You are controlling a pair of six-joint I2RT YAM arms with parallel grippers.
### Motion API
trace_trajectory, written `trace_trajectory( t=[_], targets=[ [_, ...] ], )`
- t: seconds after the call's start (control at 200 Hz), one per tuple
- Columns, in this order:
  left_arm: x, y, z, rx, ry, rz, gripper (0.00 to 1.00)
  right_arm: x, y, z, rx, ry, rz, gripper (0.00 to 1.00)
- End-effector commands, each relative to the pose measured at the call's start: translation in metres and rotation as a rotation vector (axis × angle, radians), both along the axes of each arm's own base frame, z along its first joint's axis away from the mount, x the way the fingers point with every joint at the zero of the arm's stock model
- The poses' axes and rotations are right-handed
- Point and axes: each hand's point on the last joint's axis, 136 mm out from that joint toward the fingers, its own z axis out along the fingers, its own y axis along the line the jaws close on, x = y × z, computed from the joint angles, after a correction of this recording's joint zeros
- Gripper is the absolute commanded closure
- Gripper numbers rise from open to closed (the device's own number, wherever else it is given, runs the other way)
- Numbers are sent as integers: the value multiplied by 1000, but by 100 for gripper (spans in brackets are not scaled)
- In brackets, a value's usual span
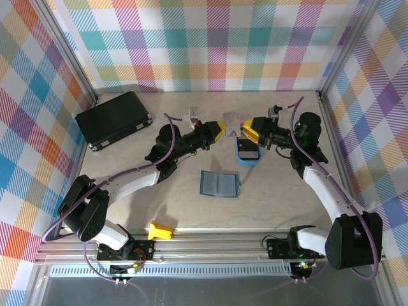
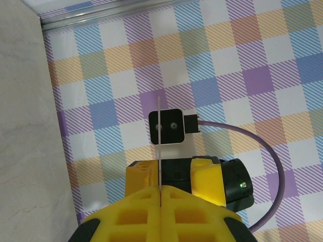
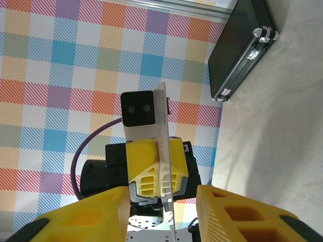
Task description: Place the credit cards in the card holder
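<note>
My left gripper is shut on a thin grey credit card and holds it flat above the table. In the left wrist view the card rises edge-on from the closed jaws. My right gripper faces it, open; in its wrist view the card stands in the gap between its yellow fingers, touching neither. The teal card holder lies open on the table below. A dark card rests in the blue tray.
A large black case lies at the back left; it appears in the right wrist view too. A small yellow piece sits by the front rail. Checked walls enclose the table on three sides.
</note>
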Motion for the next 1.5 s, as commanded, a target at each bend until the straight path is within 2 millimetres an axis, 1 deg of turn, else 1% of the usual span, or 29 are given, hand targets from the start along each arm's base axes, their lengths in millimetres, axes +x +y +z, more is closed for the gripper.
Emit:
trace_trajectory(
  t=[0.0,0.265,0.405,0.55,0.625,0.77,0.91,1.065,1.315,1.495],
  targets=[
    [0,-2,16,-56,-34,-1,100,-2,3,6,12,-36,20,64],
    [0,-4,19,-68,-41,-8,100,0,4,5,12,-34,19,67],
    [0,-3,21,-77,-40,-8,100,1,4,2,11,-26,16,64],
    [0,-5,20,-80,-36,-13,100,2,6,0,13,-18,26,64],
    [-1,-6,20,-81,-33,-20,100,1,8,3,12,-26,36,66],
    [-2,-10,20,-85,-32,-34,100,0,9,3,12,-28,47,75],
    [-3,-11,20,-87,-29,-38,100,1,10,4,16,-28,52,76],
    [-4,-13,21,-98,-25,-49,100,2,11,4,19,-30,55,81],
    [-4,-16,14,-91,-1,-58,100,4,12,0,21,-23,55,84],
    [-4,-17,13,-90,4,-61,100,5,13,-3,22,-13,59,87]
  ],
)
